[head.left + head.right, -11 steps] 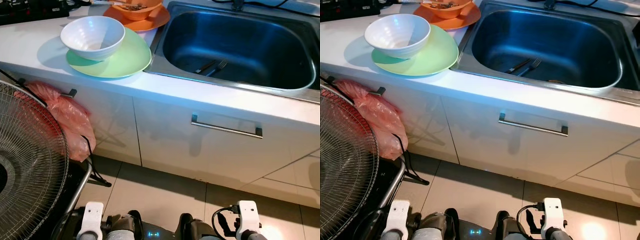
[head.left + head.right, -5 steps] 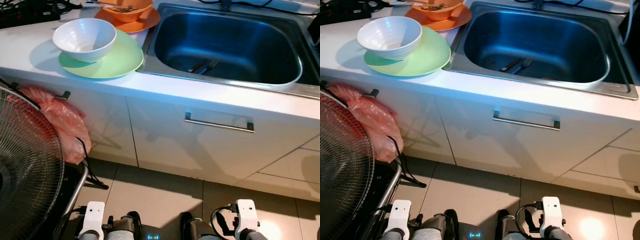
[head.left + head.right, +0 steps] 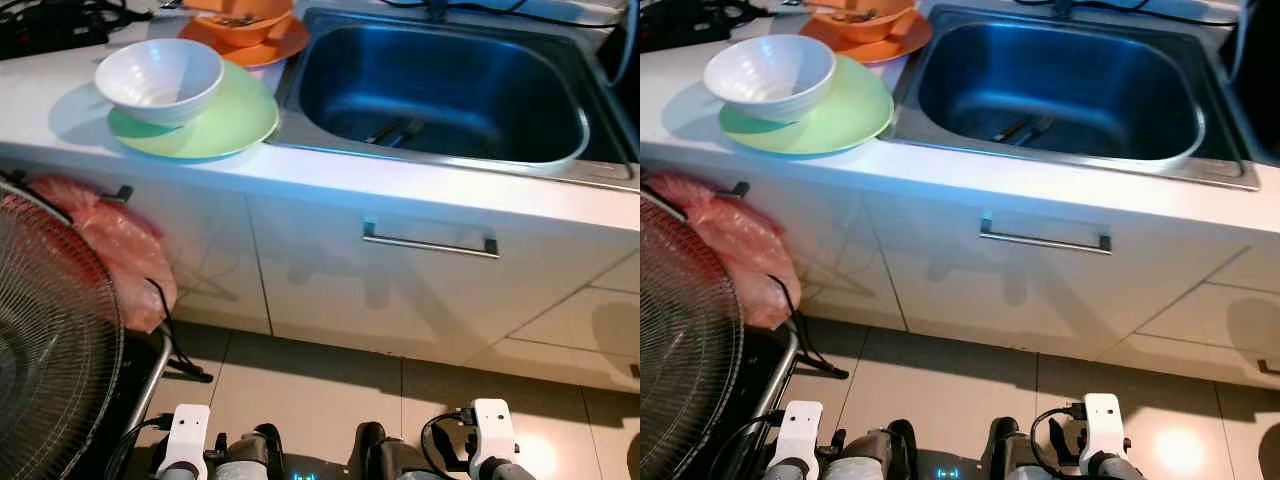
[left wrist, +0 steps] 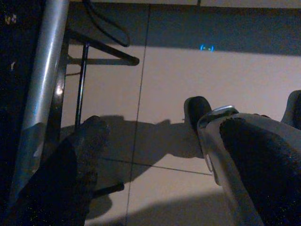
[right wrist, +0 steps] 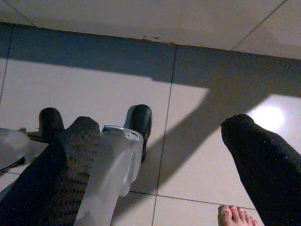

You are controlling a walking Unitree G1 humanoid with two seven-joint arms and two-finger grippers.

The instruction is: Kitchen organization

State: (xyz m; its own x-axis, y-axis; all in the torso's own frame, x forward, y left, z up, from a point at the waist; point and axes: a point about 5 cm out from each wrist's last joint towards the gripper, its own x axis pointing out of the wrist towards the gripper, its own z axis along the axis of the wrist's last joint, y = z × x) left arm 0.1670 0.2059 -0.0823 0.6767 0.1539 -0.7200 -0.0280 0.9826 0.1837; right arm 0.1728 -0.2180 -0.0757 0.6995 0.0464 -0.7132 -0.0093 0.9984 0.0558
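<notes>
A white bowl (image 3: 158,80) sits on a light green plate (image 3: 235,125) on the white counter, left of the steel sink (image 3: 480,65). Behind them an orange bowl (image 3: 240,10) rests on an orange plate (image 3: 272,42). A fork and another utensil (image 3: 392,130) lie in the sink's bottom. Both arms hang low by my body, far below the counter. My left gripper (image 4: 160,160) is open over the floor tiles beside a fan stand. My right gripper (image 5: 164,160) is open over the tiles too, holding nothing.
A drawer with a bar handle (image 3: 430,243) is under the sink. A large floor fan (image 3: 50,340) stands at my left, with a red plastic bag (image 3: 120,240) hanging from the cabinet behind it. A person's bare toes (image 5: 235,214) show near my right gripper.
The whole picture has shifted: the camera has drawn back and turned slightly, so more of the counter front and right side shows. No object or gripper has moved.
</notes>
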